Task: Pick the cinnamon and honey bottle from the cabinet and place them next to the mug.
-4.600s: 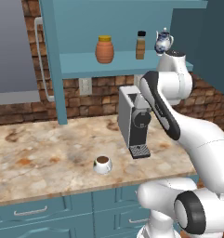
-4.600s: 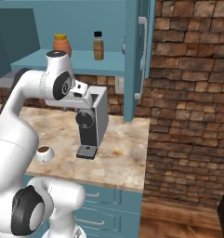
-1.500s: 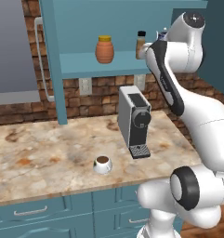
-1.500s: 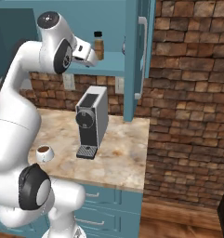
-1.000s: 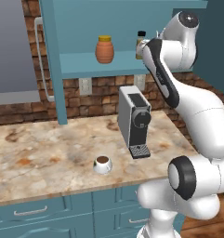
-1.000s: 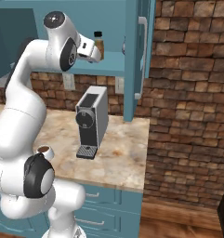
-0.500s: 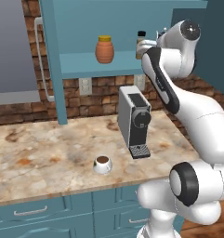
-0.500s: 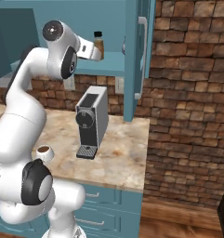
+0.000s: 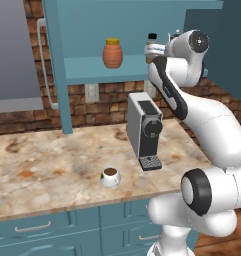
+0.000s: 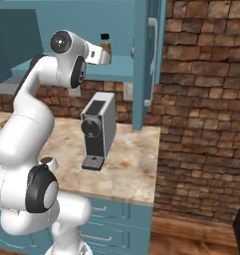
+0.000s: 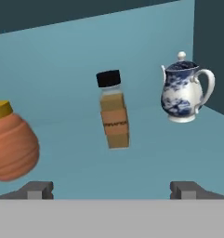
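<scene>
Three things stand on the shelf of the teal-blue wall cabinet (image 9: 92, 75) in the hand view, ahead of the pincer (image 11: 111, 188): the squat terracotta-orange honey bottle with a yellow lid (image 11: 11, 142) off to its left and partly cut by the picture's edge, the slim brown cinnamon bottle with a black cap (image 11: 113, 109) straight ahead between the two finger tips, and a blue-and-white teapot (image 11: 183, 93) to its right. The pincer stands wide open, its dark finger tips (image 11: 39, 189) well apart and short of the cinnamon, touching nothing.

The left base view adds what lies below the pincer: a grey coffee machine (image 9: 144, 130) on the marbled stone counter (image 9: 47, 160), and further left and nearer the counter's front edge, the small white mug of dark liquid (image 9: 110, 176).

In the right base view the white hand hides most of the cinnamon, leaving its cap and upper body showing just past the pincer.
</scene>
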### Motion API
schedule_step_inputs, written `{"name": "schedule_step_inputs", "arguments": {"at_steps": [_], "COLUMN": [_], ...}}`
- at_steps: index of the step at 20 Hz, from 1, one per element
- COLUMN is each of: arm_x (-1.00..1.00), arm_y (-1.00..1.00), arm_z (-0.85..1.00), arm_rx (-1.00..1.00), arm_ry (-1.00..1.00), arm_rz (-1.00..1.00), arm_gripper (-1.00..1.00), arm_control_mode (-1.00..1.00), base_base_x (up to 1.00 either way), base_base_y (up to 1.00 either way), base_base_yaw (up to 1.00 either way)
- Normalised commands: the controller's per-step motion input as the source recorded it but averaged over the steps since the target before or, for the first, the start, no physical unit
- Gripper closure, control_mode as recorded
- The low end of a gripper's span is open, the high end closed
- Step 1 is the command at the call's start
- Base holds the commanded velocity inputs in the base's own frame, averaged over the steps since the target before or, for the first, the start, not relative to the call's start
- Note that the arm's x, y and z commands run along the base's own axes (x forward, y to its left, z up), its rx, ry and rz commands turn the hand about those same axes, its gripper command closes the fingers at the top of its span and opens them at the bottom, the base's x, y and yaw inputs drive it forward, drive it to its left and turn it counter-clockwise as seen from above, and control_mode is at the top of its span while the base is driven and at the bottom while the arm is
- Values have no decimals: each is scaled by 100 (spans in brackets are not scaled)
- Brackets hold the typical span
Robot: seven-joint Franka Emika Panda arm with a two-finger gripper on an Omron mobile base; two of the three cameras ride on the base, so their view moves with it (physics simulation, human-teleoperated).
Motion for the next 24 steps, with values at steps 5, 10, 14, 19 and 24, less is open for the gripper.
{"name": "schedule_step_inputs", "arguments": {"at_steps": [5,10,14,19,24], "arm_x": [0,3,17,46,44], "arm_y": [0,0,0,0,0], "arm_z": [0,0,-13,-9,-5], "arm_rx": [-8,-12,-1,0,0], "arm_ry": [19,29,-3,-1,0], "arm_rz": [-1,-1,0,0,0], "arm_gripper": [-100,-100,-100,-100,-100], "arm_control_mode": [-100,-100,-100,-100,-100], "base_base_x": [0,0,0,0,0], "base_base_y": [0,0,0,0,0], "base_base_yaw": [0,0,0,0,0]}}
